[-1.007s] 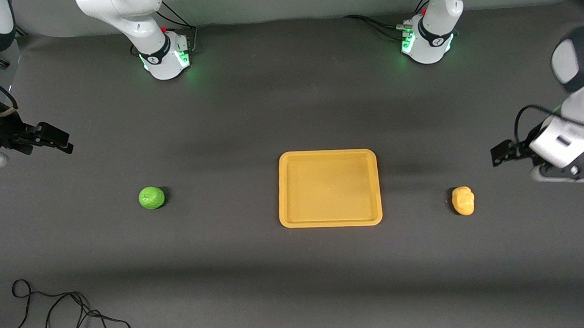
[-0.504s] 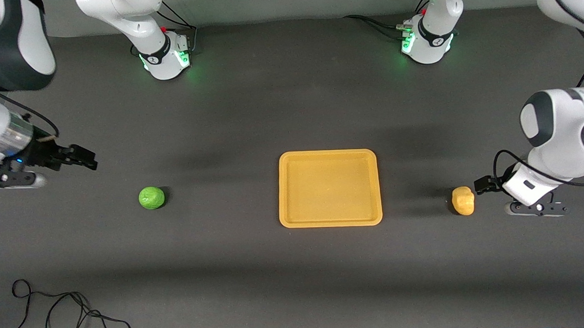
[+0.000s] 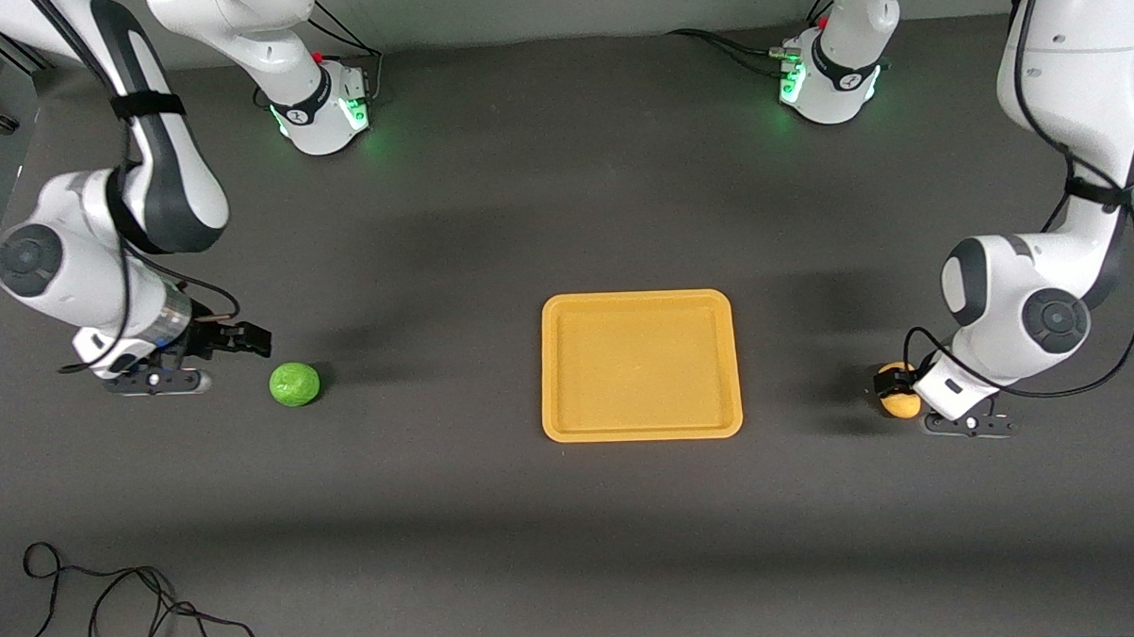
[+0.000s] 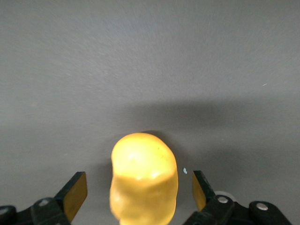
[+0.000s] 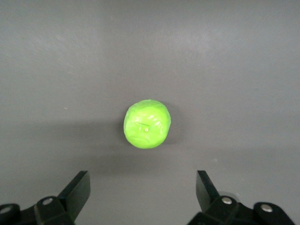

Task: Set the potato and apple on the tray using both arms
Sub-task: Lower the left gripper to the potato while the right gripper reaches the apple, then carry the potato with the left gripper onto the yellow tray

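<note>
The yellow-orange potato (image 3: pixel 901 405) lies on the dark table toward the left arm's end, beside the orange-yellow tray (image 3: pixel 639 365). My left gripper (image 3: pixel 894 381) is low over it, open, with a finger on each side of the potato (image 4: pixel 144 180) and a gap to each. The green apple (image 3: pixel 294 384) lies toward the right arm's end. My right gripper (image 3: pixel 247 340) is open and empty, still high above the table near the apple. In the right wrist view the apple (image 5: pixel 147 123) sits ahead of the open fingers (image 5: pixel 77 189).
The tray stands empty in the middle of the table. A black cable (image 3: pixel 115 608) lies looped at the near edge toward the right arm's end. Both arm bases (image 3: pixel 319 106) stand at the back edge.
Both arms have swung in and down: the left gripper has come down around the potato, the right gripper has come close to the apple. Potato, apple and tray have not moved.
</note>
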### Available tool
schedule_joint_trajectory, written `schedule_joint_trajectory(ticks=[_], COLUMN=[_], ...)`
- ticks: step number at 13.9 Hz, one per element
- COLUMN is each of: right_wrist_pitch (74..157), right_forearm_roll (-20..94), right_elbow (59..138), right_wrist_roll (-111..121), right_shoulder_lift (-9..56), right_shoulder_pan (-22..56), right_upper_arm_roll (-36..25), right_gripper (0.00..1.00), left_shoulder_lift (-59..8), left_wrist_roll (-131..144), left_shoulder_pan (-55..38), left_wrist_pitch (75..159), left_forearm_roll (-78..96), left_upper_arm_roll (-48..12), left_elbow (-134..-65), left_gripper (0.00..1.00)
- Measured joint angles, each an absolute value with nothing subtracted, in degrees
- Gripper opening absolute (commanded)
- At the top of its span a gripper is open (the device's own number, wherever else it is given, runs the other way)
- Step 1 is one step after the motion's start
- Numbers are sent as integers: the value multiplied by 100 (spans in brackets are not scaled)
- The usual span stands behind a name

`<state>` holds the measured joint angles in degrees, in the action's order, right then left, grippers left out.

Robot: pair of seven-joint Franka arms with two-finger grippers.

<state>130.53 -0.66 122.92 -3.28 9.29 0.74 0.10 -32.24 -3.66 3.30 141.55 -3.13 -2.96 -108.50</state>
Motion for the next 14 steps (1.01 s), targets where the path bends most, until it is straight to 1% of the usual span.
schedule_joint_trajectory(ticks=[1, 3, 4, 6, 9, 10, 12, 13, 14], right_wrist_pitch=[13364, 13925, 14194, 14586, 14735, 14735, 14786, 14903, 15024], right_forearm_roll=[-66, -66, -66, -66, -88, -132, -193, -202, -206], right_elbow=[12437, 12573, 12581, 12567, 12492, 12484, 12486, 12487, 12488], right_wrist_roll=[-330, -340, -345, -346, -346, -346, -346, -346, -346], right_shoulder_lift=[1069, 1435, 1631, 1920, 2115, 2135, 2197, 2268, 2357], right_shoulder_pan=[88, 160, 189, 208, 208, 208, 207, 207, 207], right_upper_arm_roll=[11, 13, 13, 13, 12, 8, -1, -3, -5], right_gripper=[100, 100, 100, 100, 100, 100, 99, 92, 77], left_shoulder_lift=[-3263, -3261, -3255, -3233, -3150, -3036, -2581, -2279, -2004], left_wrist_roll=[-366, -367, -367, -367, -366, -357, -218, -19, 267], left_shoulder_pan=[330, 332, 333, 334, 333, 332, 310, 273, 206], left_wrist_pitch=[14173, 14173, 14171, 14166, 14092, 13880, 13115, 12752, 12468], left_forearm_roll=[-314, -315, -315, -316, -317, -310, -283, -244, -184], left_upper_arm_roll=[-300, -299, -298, -297, -303, -318, -398, -478, -596], left_elbow=[-10849, -10843, -10838, -10834, -10816, -10785, -10678, -10631, -10603], left_gripper=[88, 59, 47, 33, 33, 33, 33, 33, 33])
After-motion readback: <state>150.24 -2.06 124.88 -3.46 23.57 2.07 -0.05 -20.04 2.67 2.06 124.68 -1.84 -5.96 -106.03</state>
